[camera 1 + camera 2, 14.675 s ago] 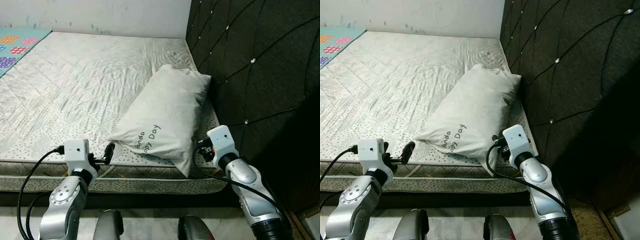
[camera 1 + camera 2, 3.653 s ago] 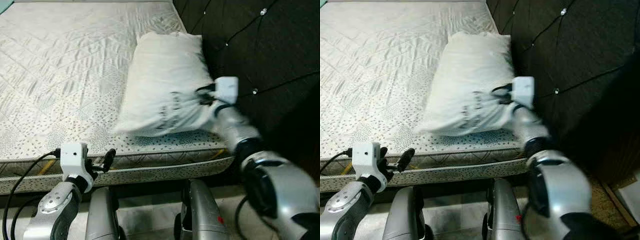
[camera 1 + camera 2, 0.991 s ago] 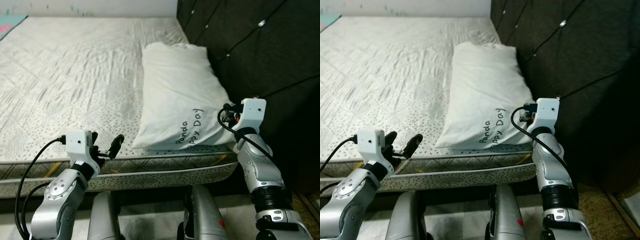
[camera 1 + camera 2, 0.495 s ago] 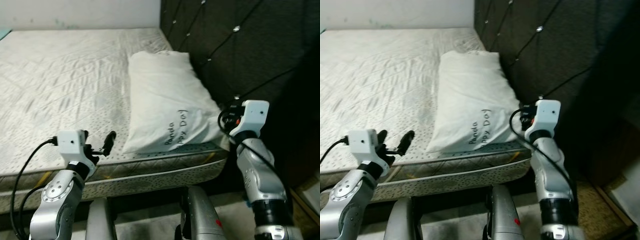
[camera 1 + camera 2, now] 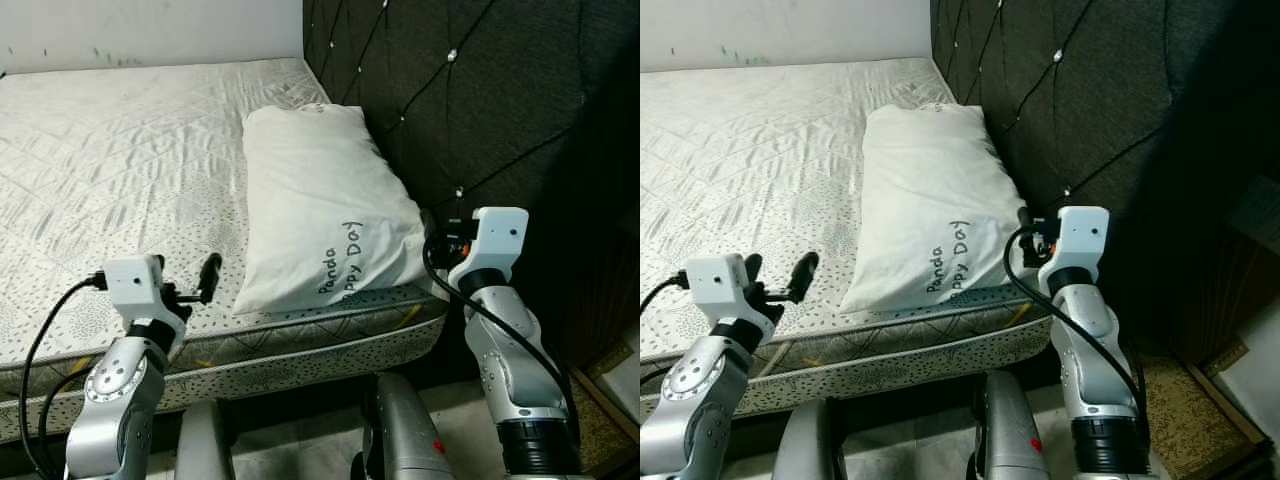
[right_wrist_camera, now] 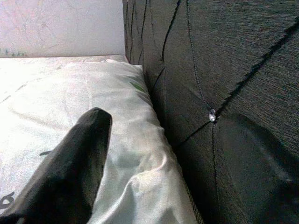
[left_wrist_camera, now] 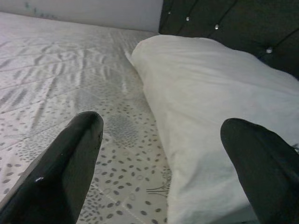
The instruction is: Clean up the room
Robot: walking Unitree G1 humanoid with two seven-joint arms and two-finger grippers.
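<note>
The pillow (image 5: 322, 200) lies on the mattress (image 5: 120, 150), lengthwise along the dark tufted headboard (image 5: 480, 90). One long side is just beside the headboard and the near short end, with the printed words, reaches almost to the edge of the bed. It looks straight and tidy in this place.

I judge it to be light and very soft. It will fold and sag if it is lifted by one corner, and the cloth may slip a little between thin fingers. A better hold is a good pinch of the cover at the near end, or a push on the long side to slide it.

The right pincer (image 5: 1026, 236) is at the near corner of the pillow, beside the headboard; its wrist view shows one black finger (image 6: 70, 172) over the cloth, and whether it is wide or narrow I cannot tell. The left pincer (image 7: 163, 163) hovers over the mattress edge, spread wide and holding nothing, apart from the pillow.
</note>
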